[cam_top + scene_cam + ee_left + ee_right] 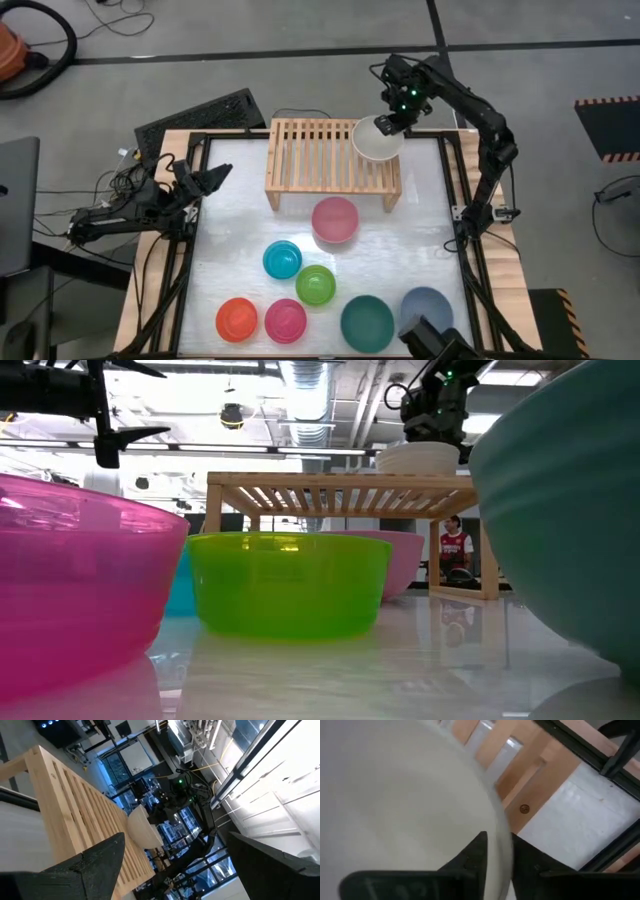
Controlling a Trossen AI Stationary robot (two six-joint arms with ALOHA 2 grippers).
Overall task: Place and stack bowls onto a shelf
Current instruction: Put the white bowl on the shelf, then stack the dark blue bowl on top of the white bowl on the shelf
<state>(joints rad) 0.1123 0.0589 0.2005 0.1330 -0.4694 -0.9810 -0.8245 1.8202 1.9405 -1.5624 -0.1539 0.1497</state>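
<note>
The white bowl [376,141] sits at the right far corner of the light-wood shelf [318,158], and my right gripper [393,121] is opening around its rim from above. In the low view the bowl [424,457] stands on the slatted top [330,480]. On the table in front of the shelf rest the pale pink [335,220], cyan [282,260], lime green [315,285], red-orange [237,320], magenta [286,321], dark teal [367,323] and slate blue [428,308] bowls. My left gripper [207,180] waits open by the table's left edge. My right gripper is letting go of the white bowl's rim [501,837] on its far right side, one finger [469,862] inside the bowl and one [532,867] outside. The fingers come from above, pointing down. The bowl is upright, its base on the slats at the shelf's right end.
The rest of the shelf's top, left of the white bowl, is bare slats. The pink bowl stands just in front of the shelf's middle. A black frame [452,180] borders the table. A keyboard [200,115] lies beyond the far left corner.
</note>
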